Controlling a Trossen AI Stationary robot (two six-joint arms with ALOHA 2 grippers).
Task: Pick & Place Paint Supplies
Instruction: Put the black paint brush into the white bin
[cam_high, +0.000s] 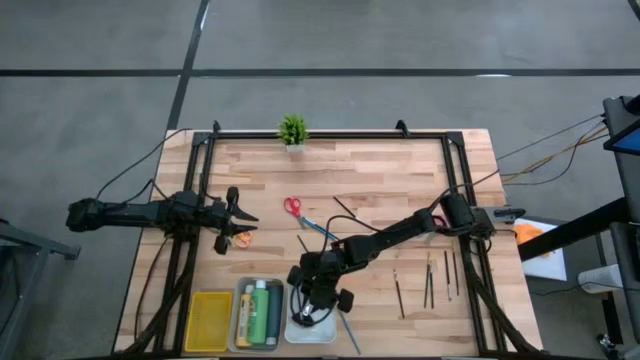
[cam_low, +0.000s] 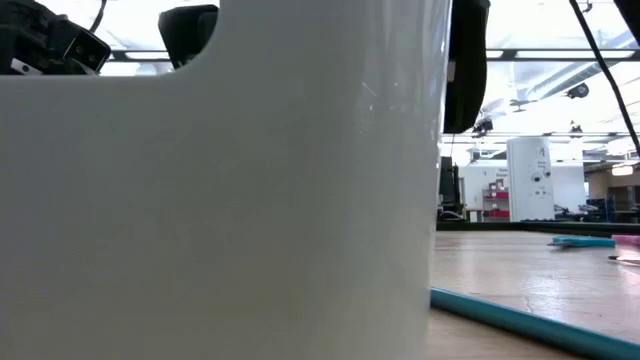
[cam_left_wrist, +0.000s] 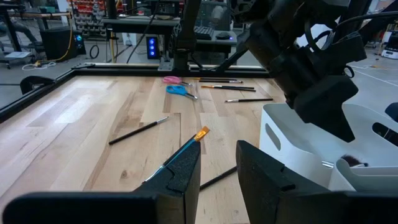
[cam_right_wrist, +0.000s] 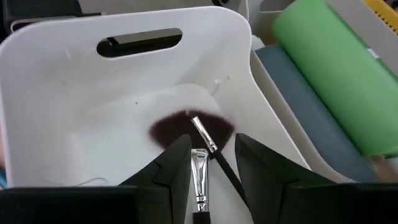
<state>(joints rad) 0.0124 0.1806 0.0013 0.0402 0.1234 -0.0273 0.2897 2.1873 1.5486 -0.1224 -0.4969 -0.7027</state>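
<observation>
— Low in the middle of the high view, what step is being carried out?

— A brush is being delivered into the white tray (cam_high: 312, 326). The right pincer (cam_right_wrist: 212, 163) is being held directly above the tray's floor, its fingers parted with a gap between them. A fan brush (cam_right_wrist: 189, 129), with dark spread bristles and a bright metal ferrule, is lying on the tray bottom, and a second thin brush (cam_right_wrist: 199, 177) is showing in the gap. It is judged released, though contact with a finger cannot be ruled out.

— And the left arm?

— The left pincer (cam_high: 232, 211) is being kept waiting at the left of the table (cam_high: 380, 170), its fingers standing apart and empty. Orange-handled scissors (cam_high: 240, 239) are lying just beside it.

— What is being called for next?

— A straight lift out of the tray is being called for, then a reach toward the thin dark brushes (cam_high: 428, 278) lying at the right. They are slim and flat on the wood, so a precise, low pinch is likely needed.

— What else is being seen?

— The grey tray (cam_high: 258, 345) is holding a green bottle (cam_high: 261, 311), smooth and cylindrical. The yellow tray (cam_high: 209, 319) is sitting at its left. Red scissors (cam_high: 292, 206) and a blue brush (cam_high: 318, 227) are lying mid-table on pale, banded wood.
</observation>
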